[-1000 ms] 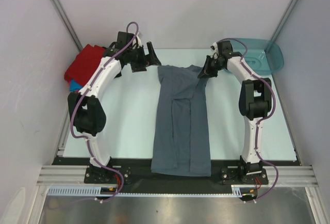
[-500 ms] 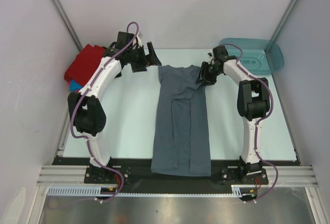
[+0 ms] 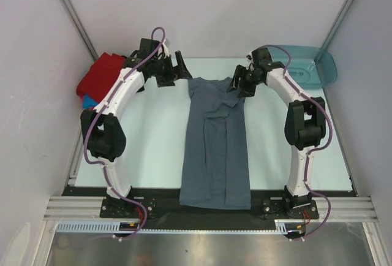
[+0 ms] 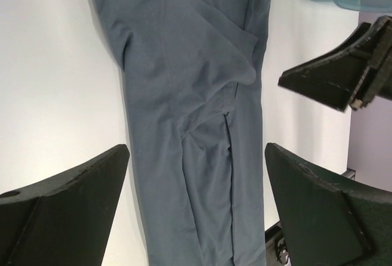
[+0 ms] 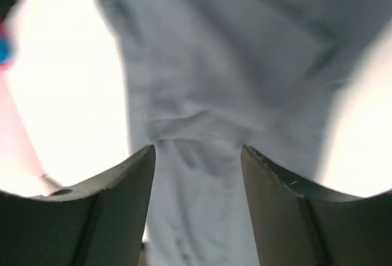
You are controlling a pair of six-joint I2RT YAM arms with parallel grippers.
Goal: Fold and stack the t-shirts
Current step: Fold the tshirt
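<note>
Left gripper [image 3: 174, 70] is spread wide and empty, with the grey-blue t-shirt [image 3: 215, 149] lying flat just beside it. Right gripper [image 5: 197, 149] has its jaws parted too, nothing pinched, and that shirt's folded top corner is right underneath.

The top view looks down from the near side over the whole table [image 3: 153, 137]. Both wrist views sit close above; all three share the grey shirt [image 3: 215, 149].
</note>
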